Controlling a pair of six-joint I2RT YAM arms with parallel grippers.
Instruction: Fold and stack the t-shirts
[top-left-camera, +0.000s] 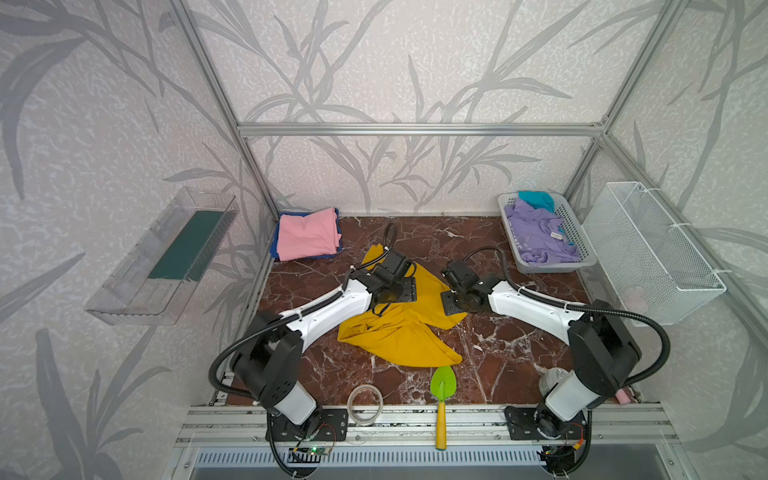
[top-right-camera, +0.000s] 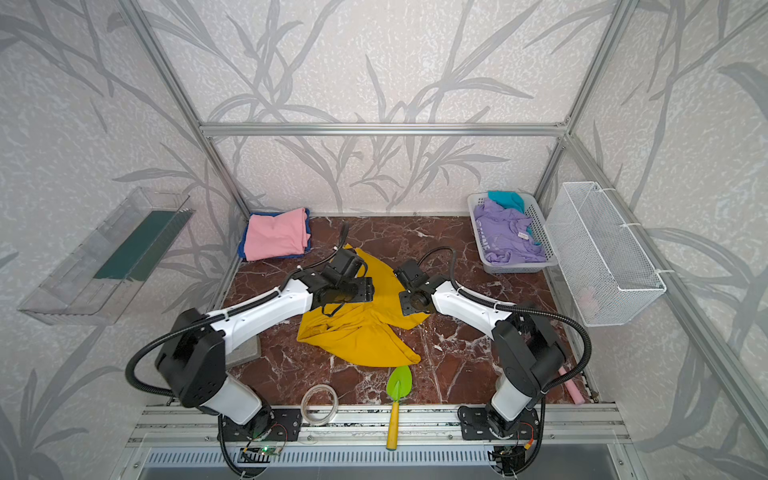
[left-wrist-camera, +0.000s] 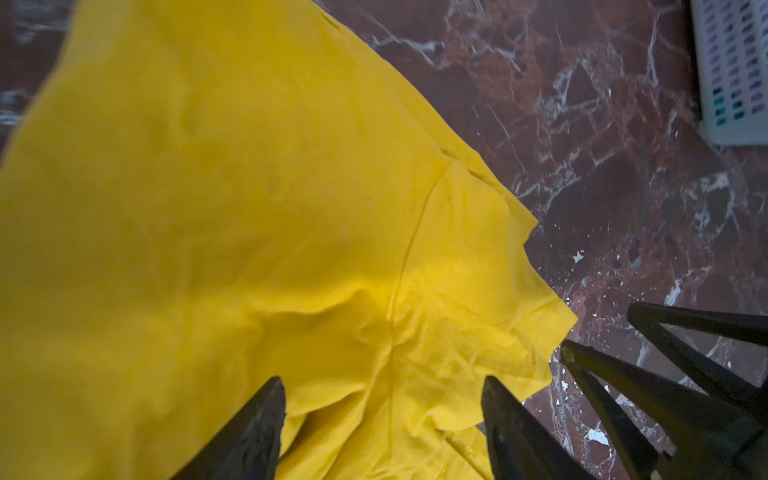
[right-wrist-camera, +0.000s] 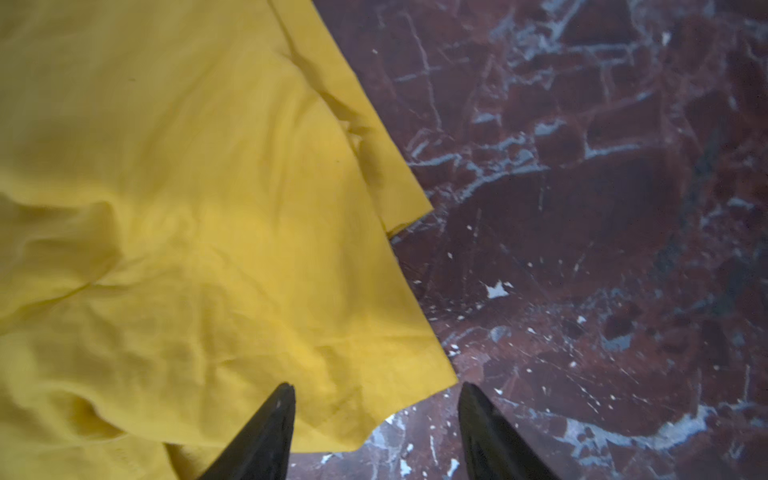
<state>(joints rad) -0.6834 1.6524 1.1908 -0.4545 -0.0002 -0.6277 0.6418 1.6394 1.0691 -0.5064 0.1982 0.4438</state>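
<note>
A mustard-yellow t-shirt (top-left-camera: 399, 336) (top-right-camera: 361, 336) lies crumpled in the middle of the marble table. My left gripper (left-wrist-camera: 382, 382) hangs open just above a bunched seam of it (left-wrist-camera: 395, 291), with cloth below both fingers and nothing pinched. My right gripper (right-wrist-camera: 376, 386) is open over a corner of the same shirt (right-wrist-camera: 415, 374), one finger above cloth and the other above bare marble. A folded pink t-shirt (top-left-camera: 307, 235) rests on a blue one (top-left-camera: 273, 249) at the back left. Lavender (top-left-camera: 540, 237) and teal (top-left-camera: 536, 199) t-shirts lie in the laundry basket (top-left-camera: 548, 268).
A green trowel (top-left-camera: 442, 390) and a tape roll (top-left-camera: 365, 403) lie at the front edge. On the right wall hangs a white wire basket (top-left-camera: 648, 249), on the left wall a clear tray (top-left-camera: 166, 257). A pink stick (top-right-camera: 571, 386) lies beside the right arm's base.
</note>
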